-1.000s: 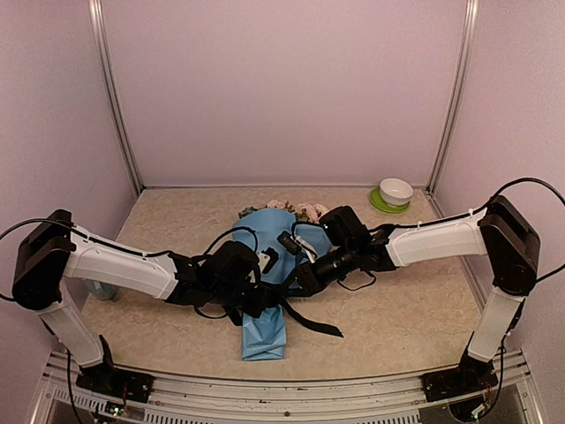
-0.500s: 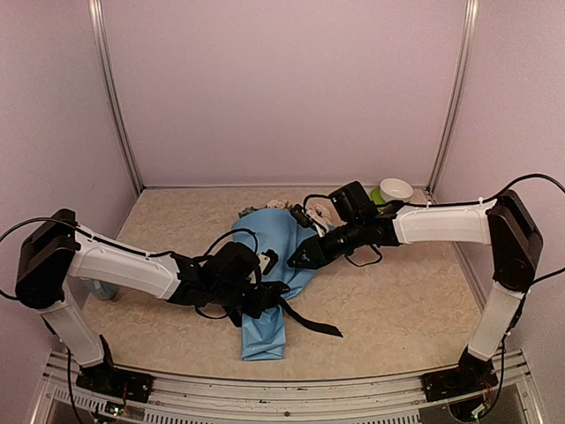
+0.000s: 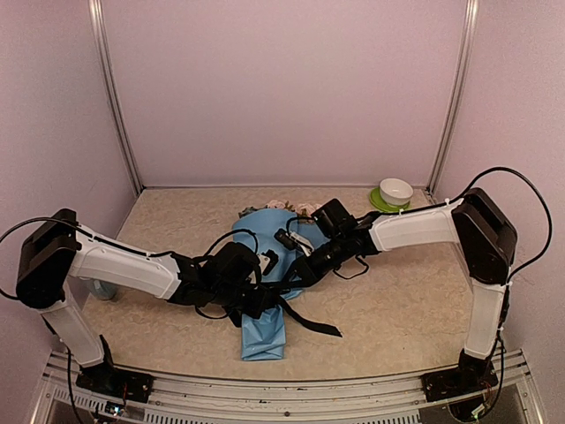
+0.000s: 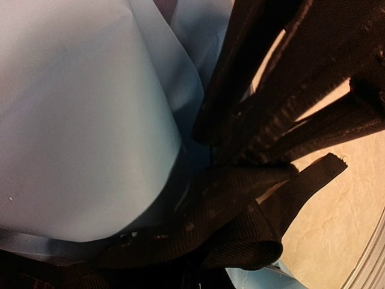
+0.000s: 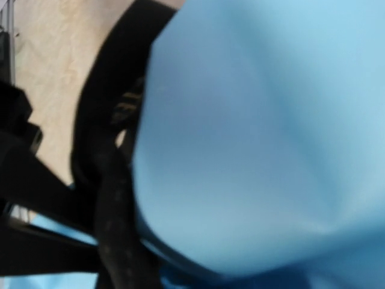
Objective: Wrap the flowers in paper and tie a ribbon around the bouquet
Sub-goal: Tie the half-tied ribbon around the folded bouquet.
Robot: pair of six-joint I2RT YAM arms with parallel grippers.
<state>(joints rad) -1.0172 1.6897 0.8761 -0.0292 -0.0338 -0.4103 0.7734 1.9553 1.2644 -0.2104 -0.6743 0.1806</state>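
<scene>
Bouquet (image 3: 267, 329) lies mid-table (image 3: 397, 300), narrow end toward the near edge, flowers (image 3: 296, 208) at the far end. Ribbon (image 3: 311, 321) crosses the narrow part and trails onto the table to its right. Left gripper (image 3: 260, 299) sits over the bouquet's middle, right gripper (image 3: 296, 276) close beside it; a bowl (image 3: 396, 189) on a plate (image 3: 380, 205) stands far right, well apart.

Work cell seen from above: a plain, pale lilac back wall (image 3: 282, 88) meets the matching left wall (image 3: 44, 106) and right wall (image 3: 521, 88) at two slim aluminium corner posts (image 3: 115, 97), all under soft, even light. The working surface is a beige, marble-patterned tabletop (image 3: 397, 309), bordered along its near edge by a metal rail (image 3: 291, 393). In the far right corner a white bowl (image 3: 395, 190) rests on a green plate (image 3: 381, 204), just beside the right-hand post.
</scene>
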